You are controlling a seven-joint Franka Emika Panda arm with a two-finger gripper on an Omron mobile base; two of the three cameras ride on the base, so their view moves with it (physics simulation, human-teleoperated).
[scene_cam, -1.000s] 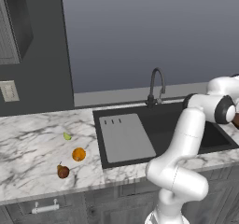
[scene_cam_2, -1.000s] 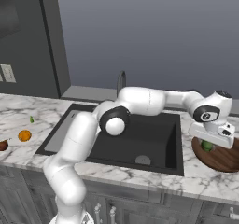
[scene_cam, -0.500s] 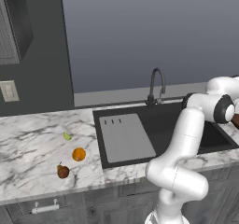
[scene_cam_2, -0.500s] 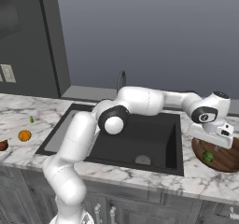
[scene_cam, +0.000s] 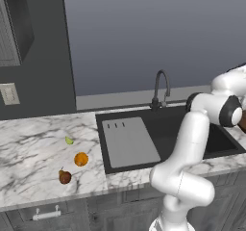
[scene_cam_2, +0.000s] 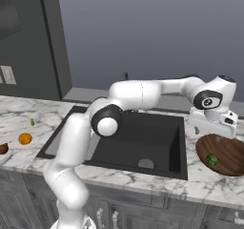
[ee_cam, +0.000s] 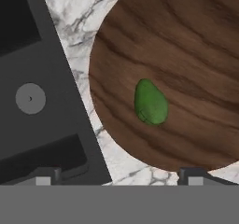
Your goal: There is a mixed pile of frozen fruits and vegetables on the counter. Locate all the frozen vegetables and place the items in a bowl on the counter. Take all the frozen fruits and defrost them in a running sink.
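Observation:
The dark green vegetable point(ee_cam: 151, 102) lies loose inside the dark reddish-brown bowl point(ee_cam: 196, 41), which stands on the white marble counter point(scene_cam_2: 205, 185) right of the sink point(scene_cam_2: 138, 142). My gripper point(scene_cam_2: 210, 127) hovers just above the bowl's left rim, open and holding nothing, with its fingertips point(ee_cam: 44, 176) spread wide. Far off on the counter's left part lie the pale yellow-green bit point(scene_cam: 69, 140), the orange ball point(scene_cam: 81, 159) and the brown stemmed fruit point(scene_cam: 64, 177). The bowl point(scene_cam_2: 225, 154) with the green vegetable point(scene_cam_2: 212, 160) is at the right of the right base view.
The black basin has a round drain point(scene_cam_2: 145, 163) and a ribbed drainboard point(scene_cam: 129, 141) on its left side. A dark gooseneck tap point(scene_cam: 161, 88) stands behind it. My arm stretches across over the basin. A wall socket point(scene_cam: 8, 94) sits above the left counter.
The green vegetable has dropped from under the gripper and settled in the bowl. The hand has risen slightly and drifted left toward the sink.

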